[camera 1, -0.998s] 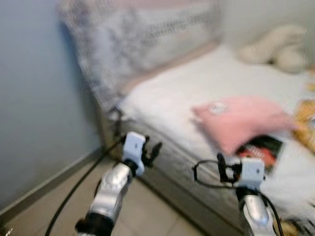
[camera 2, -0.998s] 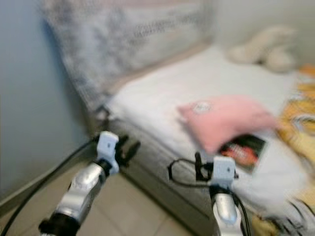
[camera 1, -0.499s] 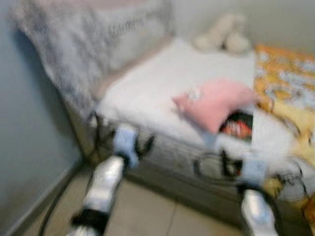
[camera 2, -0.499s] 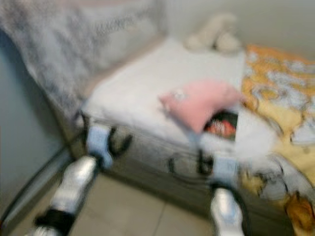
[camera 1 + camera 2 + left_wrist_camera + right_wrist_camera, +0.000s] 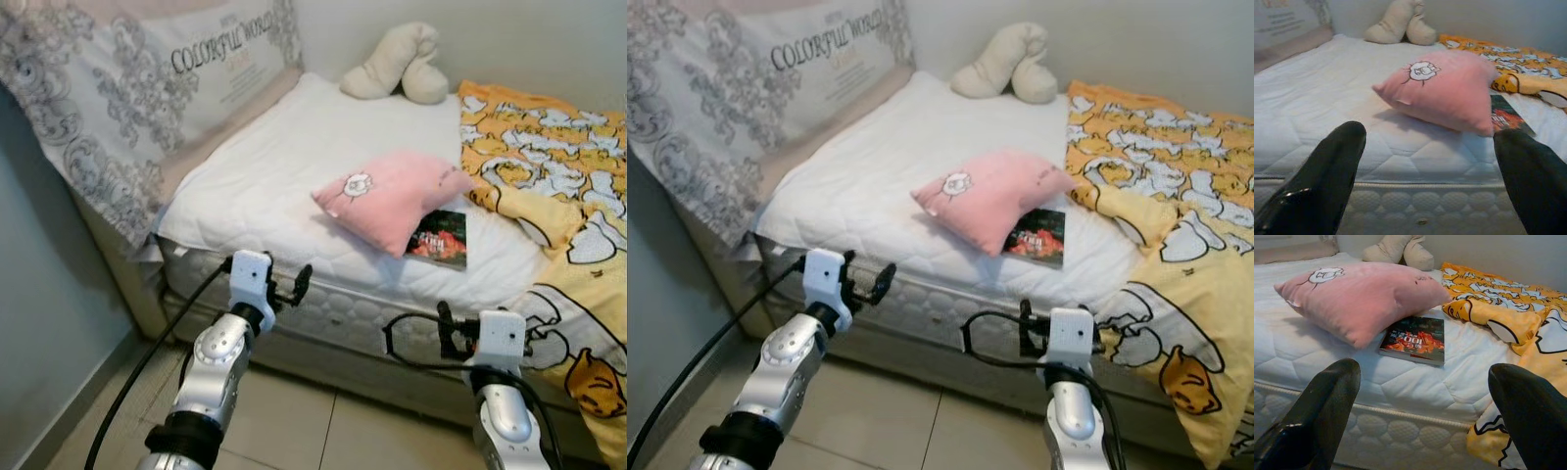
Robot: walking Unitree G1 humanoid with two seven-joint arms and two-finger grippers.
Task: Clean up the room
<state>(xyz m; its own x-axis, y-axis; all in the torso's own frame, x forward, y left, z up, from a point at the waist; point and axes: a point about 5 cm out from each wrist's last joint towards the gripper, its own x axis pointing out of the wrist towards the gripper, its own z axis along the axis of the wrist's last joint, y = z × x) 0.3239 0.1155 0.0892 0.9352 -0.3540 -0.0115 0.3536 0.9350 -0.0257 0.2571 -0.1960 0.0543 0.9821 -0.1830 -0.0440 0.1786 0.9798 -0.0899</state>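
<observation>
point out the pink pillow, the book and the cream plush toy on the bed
pink pillow [image 5: 392, 196], left eye view, middle of its top face
book [image 5: 1414, 339], right wrist view, centre of the cover
cream plush toy [image 5: 397, 64], left eye view, middle of its body
</observation>
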